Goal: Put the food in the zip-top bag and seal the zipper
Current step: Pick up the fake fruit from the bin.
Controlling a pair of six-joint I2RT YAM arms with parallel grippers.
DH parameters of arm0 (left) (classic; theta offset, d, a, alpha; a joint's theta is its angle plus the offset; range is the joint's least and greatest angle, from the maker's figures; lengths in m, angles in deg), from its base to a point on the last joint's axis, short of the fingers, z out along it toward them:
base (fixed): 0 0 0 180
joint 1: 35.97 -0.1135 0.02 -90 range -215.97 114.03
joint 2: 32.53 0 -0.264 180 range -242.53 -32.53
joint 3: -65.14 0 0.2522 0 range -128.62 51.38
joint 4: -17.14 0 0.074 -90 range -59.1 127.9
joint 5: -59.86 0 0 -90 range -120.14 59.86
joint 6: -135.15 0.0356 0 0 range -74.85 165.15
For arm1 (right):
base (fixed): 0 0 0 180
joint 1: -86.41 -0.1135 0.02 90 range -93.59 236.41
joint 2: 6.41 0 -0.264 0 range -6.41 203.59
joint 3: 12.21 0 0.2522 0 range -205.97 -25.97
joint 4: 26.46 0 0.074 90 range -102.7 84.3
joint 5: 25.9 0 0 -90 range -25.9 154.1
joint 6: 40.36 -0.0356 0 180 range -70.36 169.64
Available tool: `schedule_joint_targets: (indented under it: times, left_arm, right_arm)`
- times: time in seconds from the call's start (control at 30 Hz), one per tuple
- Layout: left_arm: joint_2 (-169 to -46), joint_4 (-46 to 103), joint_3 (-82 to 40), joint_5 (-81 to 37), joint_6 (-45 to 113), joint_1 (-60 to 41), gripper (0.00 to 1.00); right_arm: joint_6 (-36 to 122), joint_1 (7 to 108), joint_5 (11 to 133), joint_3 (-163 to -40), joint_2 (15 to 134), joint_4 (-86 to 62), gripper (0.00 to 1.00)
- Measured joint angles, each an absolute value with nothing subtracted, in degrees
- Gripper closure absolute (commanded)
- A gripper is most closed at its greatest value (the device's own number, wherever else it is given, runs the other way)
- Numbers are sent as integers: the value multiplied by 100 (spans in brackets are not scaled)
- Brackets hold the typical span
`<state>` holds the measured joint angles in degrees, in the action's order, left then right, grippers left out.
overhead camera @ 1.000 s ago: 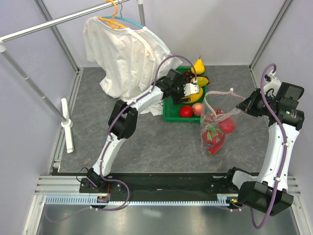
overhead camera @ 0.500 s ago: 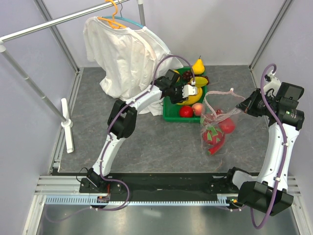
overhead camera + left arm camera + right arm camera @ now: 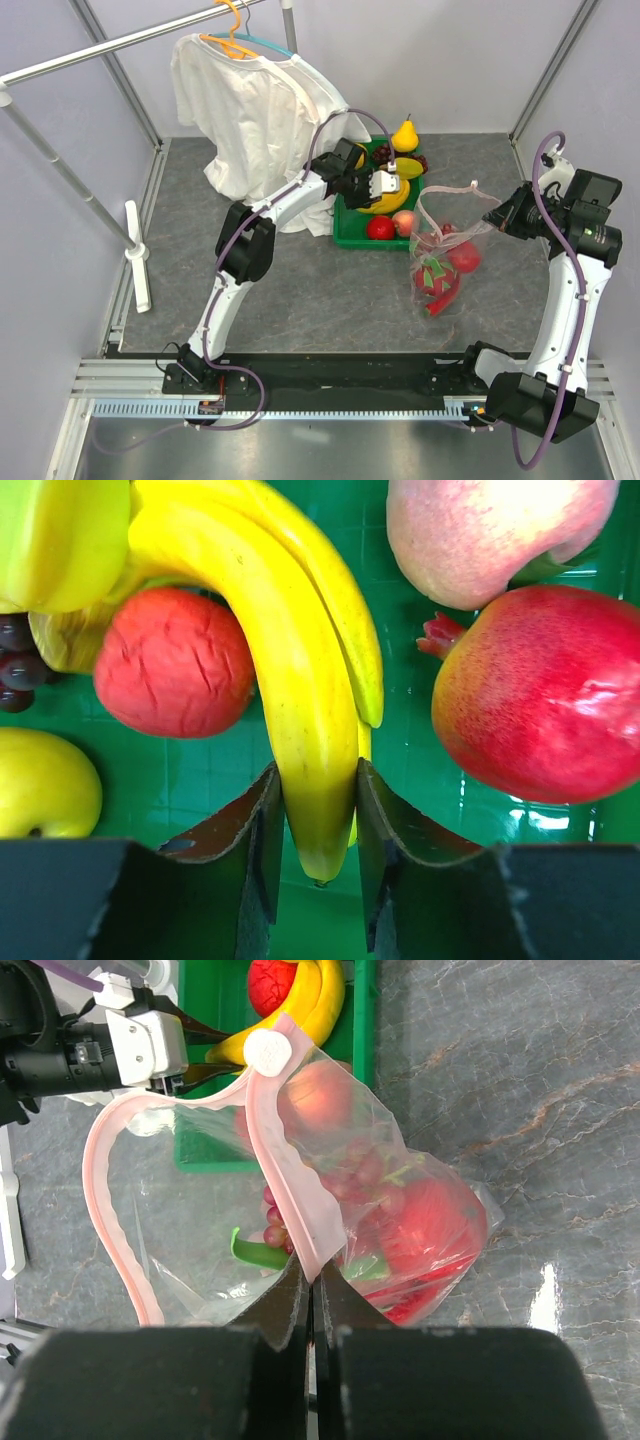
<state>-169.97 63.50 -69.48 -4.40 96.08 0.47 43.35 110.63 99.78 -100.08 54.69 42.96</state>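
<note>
Clamping banana bunch [image 3: 300, 680] at its tip with left gripper [image 3: 318, 850], inside green tray [image 3: 350, 236] far on counter [image 3: 300, 290]. Pinching pink zipper [image 3: 290, 1180] of zip-top bag [image 3: 447, 232], just right of tray, with right gripper [image 3: 312, 1295]; holding dragon fruit [image 3: 437, 280] inside.

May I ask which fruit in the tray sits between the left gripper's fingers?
The yellow banana bunch: only its tip lies between the fingers; the red pomegranate and wrinkled red fruit sit aside.

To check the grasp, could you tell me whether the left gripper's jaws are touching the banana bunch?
Touching. In the left wrist view, the jaws of the left gripper sit flush against both sides of the banana bunch, no gap showing.
</note>
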Motion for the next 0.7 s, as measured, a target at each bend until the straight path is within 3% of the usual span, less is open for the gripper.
schedule_joint_targets:
  times: [0.07,0.7]
  left_arm:
    - [-16936,6390,-6939,-447,9621,47,98]
    - [-15968,6558,-6200,-561,9663,-16,98]
  right_arm:
    - [4335,11063,9978,-9990,5445,4293,100]
    - [4272,11066,9985,-9981,5395,4254,100]
